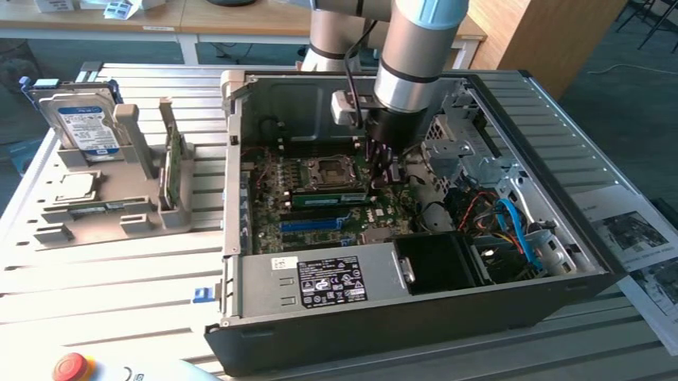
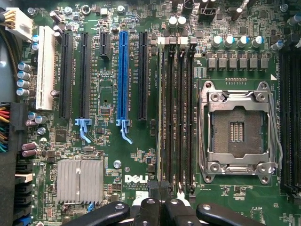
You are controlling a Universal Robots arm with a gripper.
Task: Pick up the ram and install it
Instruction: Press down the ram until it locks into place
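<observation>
Our hand is drawn fully together, its black fingers low inside the open black desktop computer case, just above the large green motherboard. In the wrist view the fingertips meet over the near end of the bank of long black memory slots, and a thin edge lines up with the slot directly ahead of them; we judge this to be the thin, narrow green ram stick seen edge-on, though we cannot tell whether it is pinched, being pressed home, or just sitting in its slot. Just beside the hand sits the square silver processor socket; the blue expansion slot lies on the other side. To do this step well, we would keep the stick square to its slot, with the notch matched, and press straight down evenly so both end latches catch, never rocking it sideways. Well away from the hand, outside the case, a grey plastic holder on the slatted counter carries a silver hard drive with a blue-white label.
</observation>
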